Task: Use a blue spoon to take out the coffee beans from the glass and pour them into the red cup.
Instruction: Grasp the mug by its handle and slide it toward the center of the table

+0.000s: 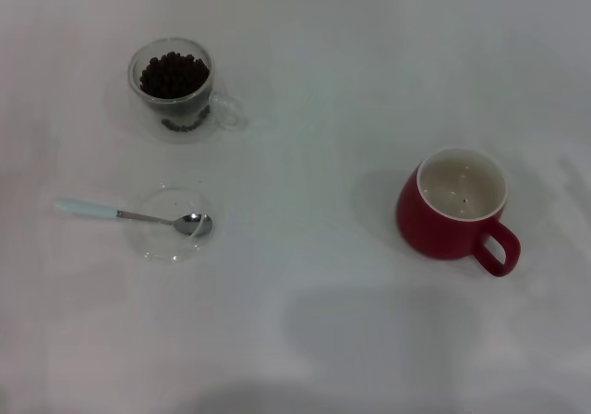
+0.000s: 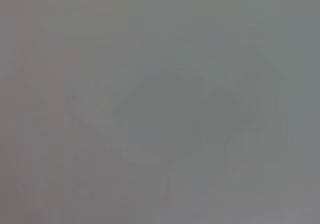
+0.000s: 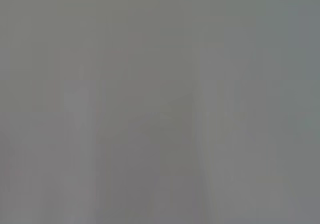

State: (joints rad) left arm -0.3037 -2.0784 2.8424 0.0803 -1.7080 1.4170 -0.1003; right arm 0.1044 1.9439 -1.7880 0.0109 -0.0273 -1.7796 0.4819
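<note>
As blue spoon (image 1: 129, 215) lies crosswise, handle leftward

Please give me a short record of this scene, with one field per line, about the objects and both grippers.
glass: far left on the white table, upright, handle toward the right
coffee beans: a dark heap in the glass
blue spoon: nearer than the glass, bowl resting on a clear saucer, pale handle pointing left off it
red cup: on the right, upright, handle toward the near right; a dark speck inside, otherwise no beans visible
left gripper: not in view
right gripper: not in view
task stage: spoon untouched
</note>
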